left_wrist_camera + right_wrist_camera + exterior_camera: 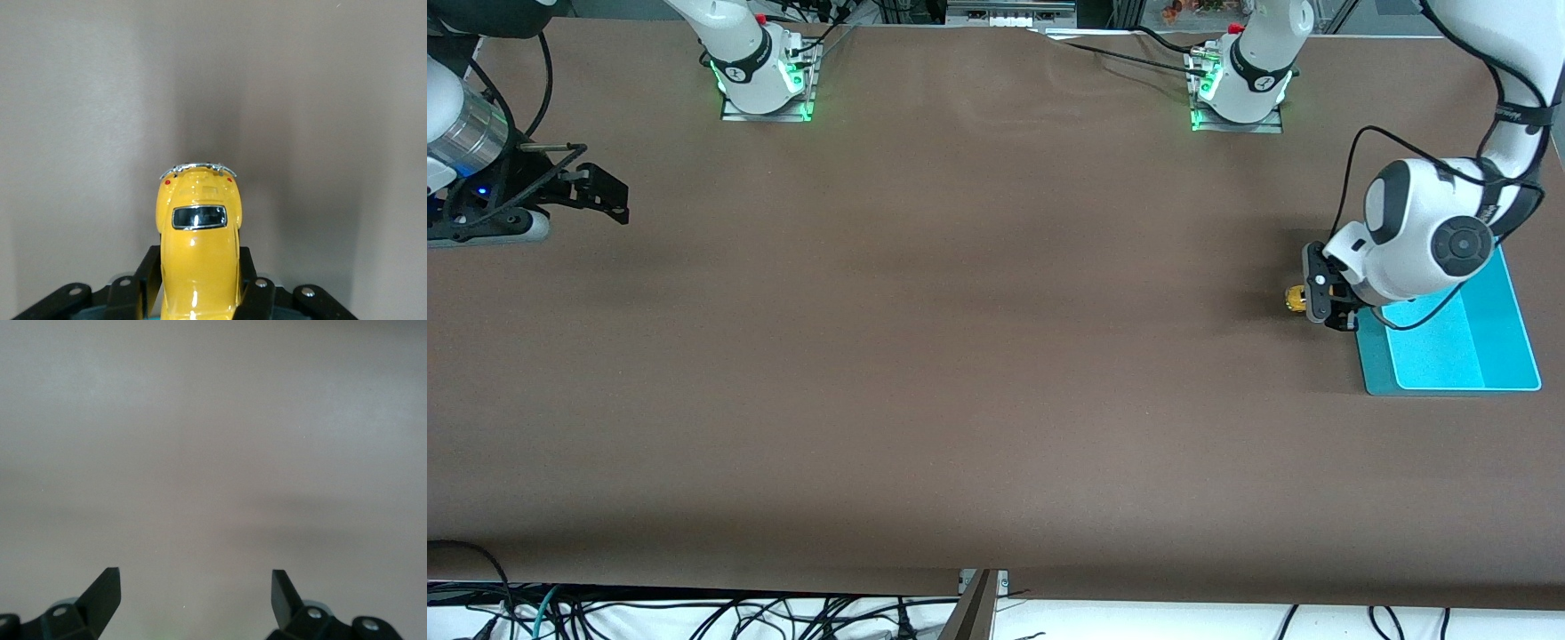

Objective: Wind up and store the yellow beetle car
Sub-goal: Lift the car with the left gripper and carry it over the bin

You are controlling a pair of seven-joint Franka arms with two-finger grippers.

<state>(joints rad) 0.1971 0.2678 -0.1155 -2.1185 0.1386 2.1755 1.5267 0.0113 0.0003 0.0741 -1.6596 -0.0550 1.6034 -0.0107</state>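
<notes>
Gripping yellow beetle car [199, 257] between closed fingers [252, 300] of left gripper [1319, 302], wheels off counter [960, 356] beside teal tray [1507, 329]. Keep squeeze centred, carry it over the tray. Right gripper [195, 590] waits, fingers wide, empty.

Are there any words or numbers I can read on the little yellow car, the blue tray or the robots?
Car: no words or numbers show on it.
Tray: nothing written on it.
Left arm: a small dark marking on its band, too small to read.
Robot bases: small black marks, too small to read.
</notes>
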